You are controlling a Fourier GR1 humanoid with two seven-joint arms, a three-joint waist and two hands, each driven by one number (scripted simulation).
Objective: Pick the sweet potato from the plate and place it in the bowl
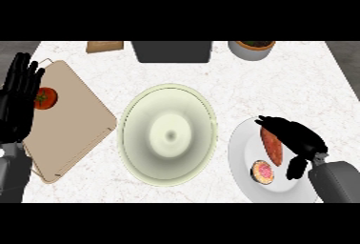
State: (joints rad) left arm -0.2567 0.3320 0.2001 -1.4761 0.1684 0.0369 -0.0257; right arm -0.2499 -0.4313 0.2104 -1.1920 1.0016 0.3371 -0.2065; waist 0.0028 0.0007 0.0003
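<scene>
Black fingers of the right hand [295, 138] curl over the sweet potato's [271, 145] upper end, hiding part of it, though a closed grip cannot be told. Orange-brown and long, it lies on the white plate [243, 147] beside a small tart [264, 171], right of the bowl [169, 134]. At the left edge the left hand [20, 97] rests with fingers spread, partly covering a tomato [45, 98] on the board [70, 124].

The orange-brown sweet potato [272, 145] lies lengthwise on the white plate [243, 157] at four o'clock. The pale green bowl [169, 134] sits empty at centre.
</scene>
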